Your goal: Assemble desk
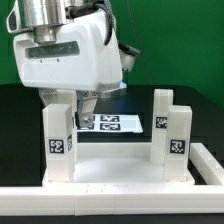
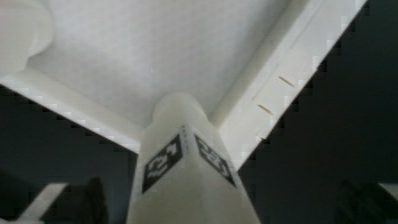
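Observation:
The white desk tabletop [image 1: 118,172] lies flat at the front, sockets up. Four white tagged legs stand upright in its corners: two at the exterior view's left [image 1: 58,138], two at the right [image 1: 178,136] [image 1: 162,108]. My gripper [image 1: 62,98] hangs directly over a left leg's top. In the wrist view that leg [image 2: 187,160] runs down between my dark fingers [image 2: 71,200], with a gap showing on each side, so the jaws stand open around it. The tabletop's inner face [image 2: 160,50] and its rim [image 2: 294,70] lie below.
The marker board [image 1: 110,123] lies on the black table behind the tabletop. A white border rail [image 1: 60,205] runs along the front and turns up the exterior view's right side [image 1: 210,165]. A green wall stands at the back.

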### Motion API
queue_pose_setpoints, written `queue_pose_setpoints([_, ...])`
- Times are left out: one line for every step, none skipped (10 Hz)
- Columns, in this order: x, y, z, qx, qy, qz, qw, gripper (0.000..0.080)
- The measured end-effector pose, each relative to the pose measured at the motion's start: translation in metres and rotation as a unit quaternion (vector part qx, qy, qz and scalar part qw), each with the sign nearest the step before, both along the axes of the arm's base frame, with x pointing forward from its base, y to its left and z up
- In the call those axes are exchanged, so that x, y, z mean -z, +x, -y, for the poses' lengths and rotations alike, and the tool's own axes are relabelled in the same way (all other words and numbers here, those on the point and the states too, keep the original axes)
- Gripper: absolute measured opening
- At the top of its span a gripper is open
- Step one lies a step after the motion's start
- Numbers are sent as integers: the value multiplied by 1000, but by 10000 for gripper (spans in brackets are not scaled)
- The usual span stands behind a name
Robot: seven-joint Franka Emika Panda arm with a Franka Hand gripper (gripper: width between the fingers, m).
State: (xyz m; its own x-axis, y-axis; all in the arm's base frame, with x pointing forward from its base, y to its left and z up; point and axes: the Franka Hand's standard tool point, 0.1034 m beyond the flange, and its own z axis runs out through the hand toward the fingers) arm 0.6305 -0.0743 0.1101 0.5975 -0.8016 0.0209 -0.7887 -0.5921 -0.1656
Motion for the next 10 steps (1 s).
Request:
queue_pose_setpoints([0,0,0,-48,-8,4,999,648])
queue_pose_setpoints([0,0,1,-86,-14,6,996,648])
queue_pose_setpoints([1,2,5,-191,-42,8,981,648])
queue_pose_setpoints([2,2,4,-180,-40,7,983,648])
queue_pose_setpoints([2,2,4,-172,-38,7,984,648])
queue_pose_setpoints([2,2,4,-168,-37,6,985,525])
queue_pose_setpoints([2,2,4,-153,-35,5,988,388])
queue_pose_setpoints([3,1,3,-101,-26,1,995,297])
queue_pose_setpoints([3,1,2,-82,-23,0,996,297])
queue_pose_setpoints([3,0,1,-15,-13,-7,1000,295])
